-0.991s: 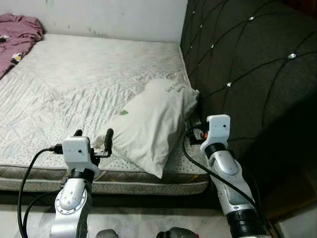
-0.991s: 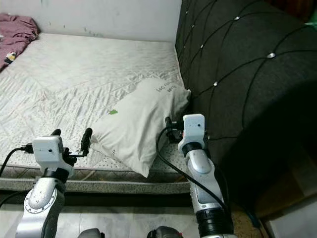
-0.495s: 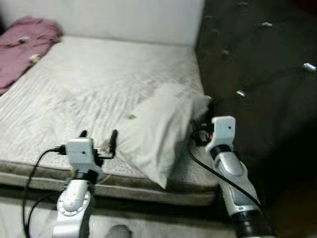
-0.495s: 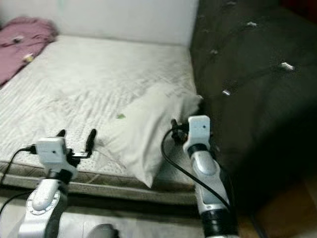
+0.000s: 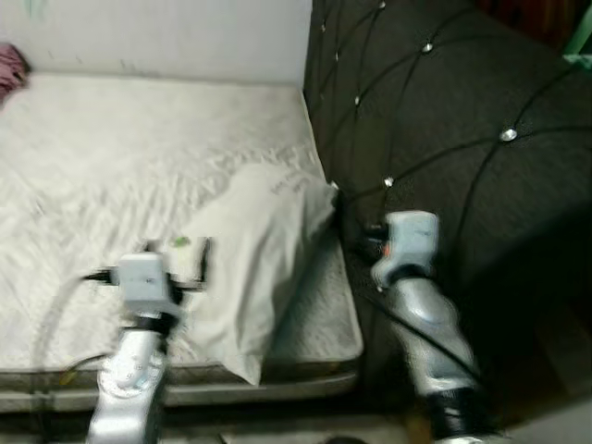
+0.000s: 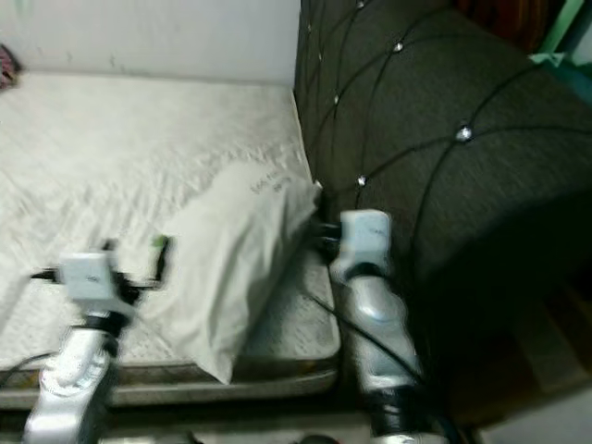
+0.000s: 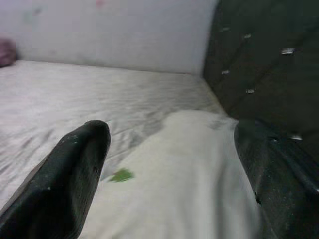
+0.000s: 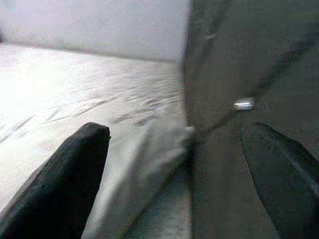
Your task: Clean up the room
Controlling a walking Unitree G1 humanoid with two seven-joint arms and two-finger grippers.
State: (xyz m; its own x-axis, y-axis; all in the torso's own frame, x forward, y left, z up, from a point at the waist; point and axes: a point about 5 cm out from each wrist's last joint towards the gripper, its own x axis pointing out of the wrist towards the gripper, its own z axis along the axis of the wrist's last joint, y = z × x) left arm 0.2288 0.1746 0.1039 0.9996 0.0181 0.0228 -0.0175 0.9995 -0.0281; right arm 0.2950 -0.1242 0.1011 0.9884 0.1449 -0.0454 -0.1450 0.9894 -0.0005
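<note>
Two grippers spread open, grasping nothing: left gripper [image 7: 164, 164] over white pillow [image 5: 250, 231] at centre, right gripper [image 8: 174, 164] beside dark headboard [image 5: 444, 111].

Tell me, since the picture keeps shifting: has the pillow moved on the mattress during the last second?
No. The pillow lies with its top corner against the dark tufted headboard and its lower corner at the mattress edge, as before. The camera and both grippers moved.
</note>
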